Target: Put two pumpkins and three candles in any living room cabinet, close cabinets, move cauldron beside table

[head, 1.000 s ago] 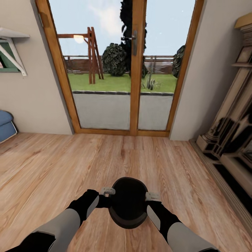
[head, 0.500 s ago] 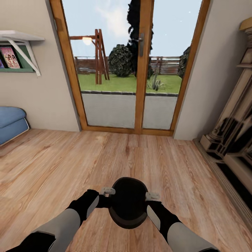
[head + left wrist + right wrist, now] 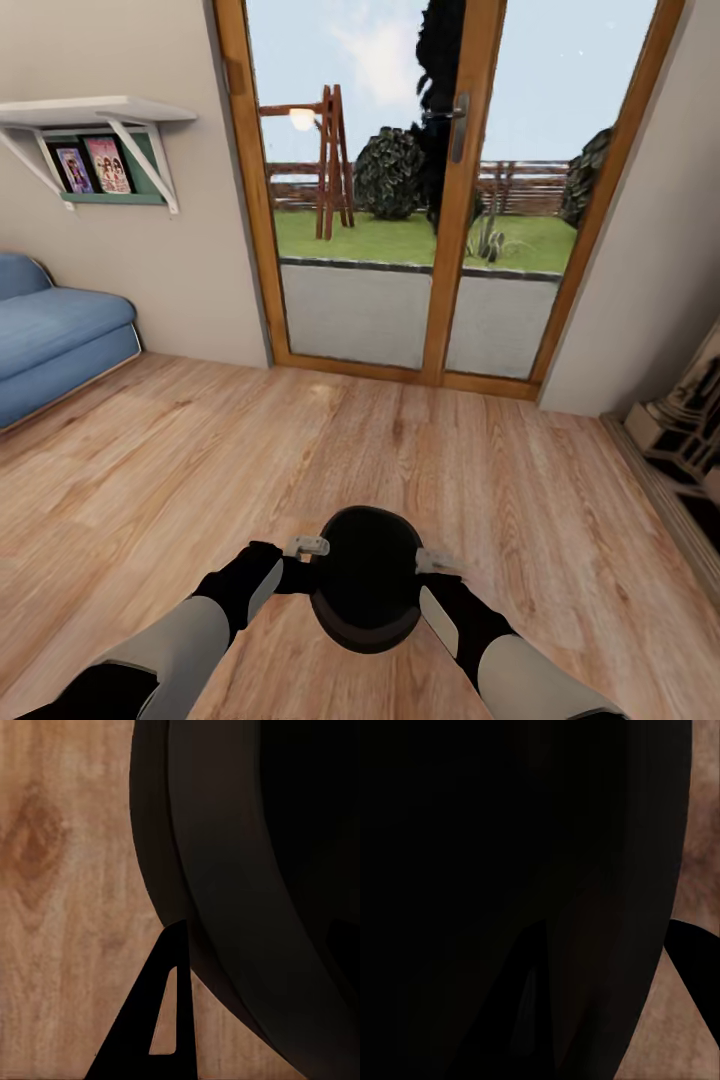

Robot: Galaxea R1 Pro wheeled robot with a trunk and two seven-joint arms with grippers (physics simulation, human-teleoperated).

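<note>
Cauldron [image 3: 366, 578] at 6 o'clock, low centre of head view, held off the wood floor [image 3: 200, 470] between both arms. Left gripper [image 3: 306, 548] clamped on its rim at 9 o'clock, right gripper [image 3: 432, 561] clamped on the rim at 3. Blue sofa [image 3: 50, 340] at 10 o'clock, wall shelf [image 3: 95, 112] above it. Glass doors [image 3: 440, 200] at 12, garden beyond.
</note>
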